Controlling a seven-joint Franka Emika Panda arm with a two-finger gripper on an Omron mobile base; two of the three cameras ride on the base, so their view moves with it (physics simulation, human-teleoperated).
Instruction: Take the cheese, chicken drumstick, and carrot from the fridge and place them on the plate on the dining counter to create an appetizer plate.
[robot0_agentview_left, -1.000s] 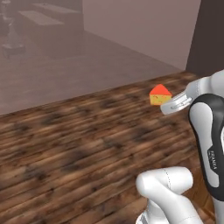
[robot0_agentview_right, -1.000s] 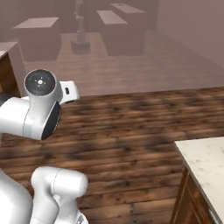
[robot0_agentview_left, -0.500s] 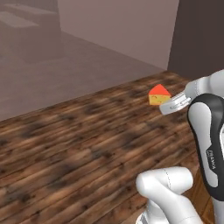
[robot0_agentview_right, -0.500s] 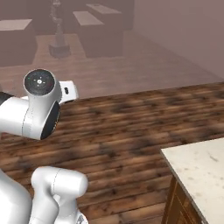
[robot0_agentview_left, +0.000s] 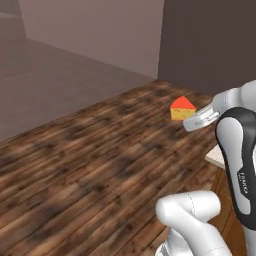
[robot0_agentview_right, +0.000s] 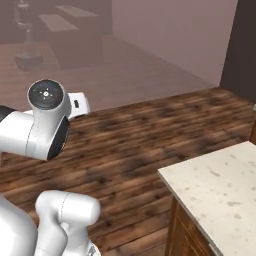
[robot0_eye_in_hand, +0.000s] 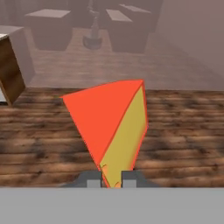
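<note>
The cheese (robot0_agentview_left: 182, 108) is an orange-yellow wedge with a red rind, held up in the air over the wooden floor. My gripper (robot0_agentview_left: 186, 120) is shut on its lower edge. In the hand view the cheese (robot0_eye_in_hand: 114, 127) stands large and close, rising from between my two fingertips (robot0_eye_in_hand: 94, 180), with my gripper (robot0_eye_in_hand: 109, 181) pinching its narrow end. A corner of the dining counter (robot0_agentview_right: 219, 179), with its speckled beige top, lies at the lower right of the right base view. The fridge, plate, carrot and chicken drumstick are out of view.
Dark wood floor (robot0_agentview_left: 85, 160) spreads ahead, meeting a pale floor and a plain wall (robot0_agentview_left: 100, 30). A dark wall (robot0_agentview_left: 210, 40) stands at the right. Far tables and a robot arm sit in the hazy background. A wooden cabinet corner (robot0_eye_in_hand: 11, 70) shows at the hand view's left.
The whole scene has shifted in both base views as the base turns; the dining counter takes up more of the right base view. The cheese stays gripped in the same place relative to the arm.
</note>
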